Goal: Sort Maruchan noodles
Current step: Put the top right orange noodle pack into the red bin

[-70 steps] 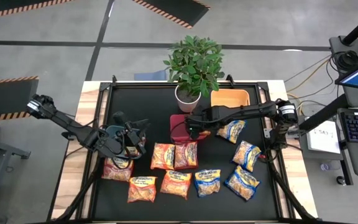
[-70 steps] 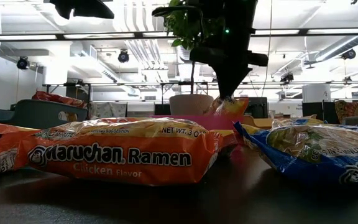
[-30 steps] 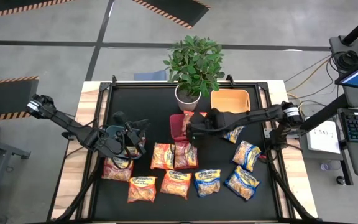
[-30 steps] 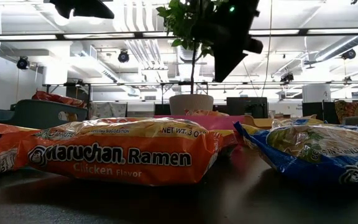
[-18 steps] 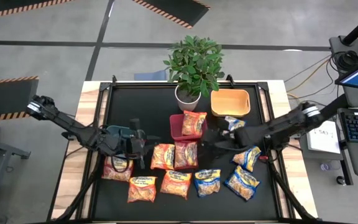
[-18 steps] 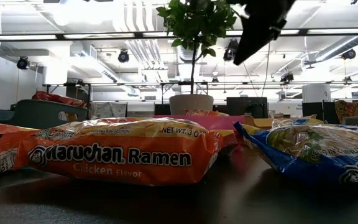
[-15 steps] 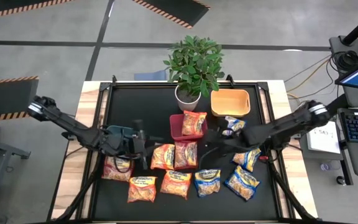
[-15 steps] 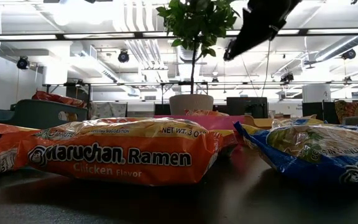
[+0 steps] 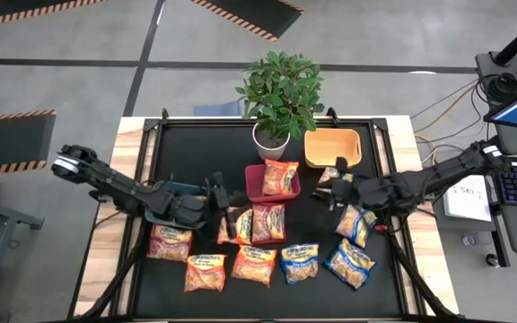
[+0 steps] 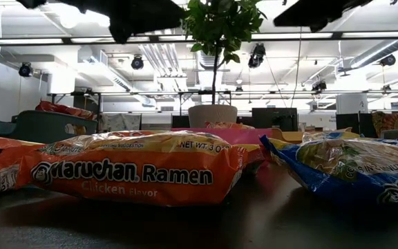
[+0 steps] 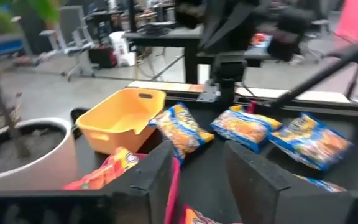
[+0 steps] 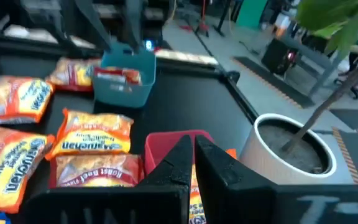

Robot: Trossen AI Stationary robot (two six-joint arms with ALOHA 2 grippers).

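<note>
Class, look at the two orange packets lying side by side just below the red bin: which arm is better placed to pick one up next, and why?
Probably the left. The left gripper hangs open right at the orange packets by the red bin. The right gripper is over by the orange bin, near blue packets, with its fingers closed.

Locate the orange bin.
In the high view, the orange bin sits at the table's far right-centre, just right of the potted plant, behind the red bin.

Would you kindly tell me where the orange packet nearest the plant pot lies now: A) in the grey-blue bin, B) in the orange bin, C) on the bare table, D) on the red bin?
D: the orange packet lies on the red bin, just below the plant pot in the high view.
</note>
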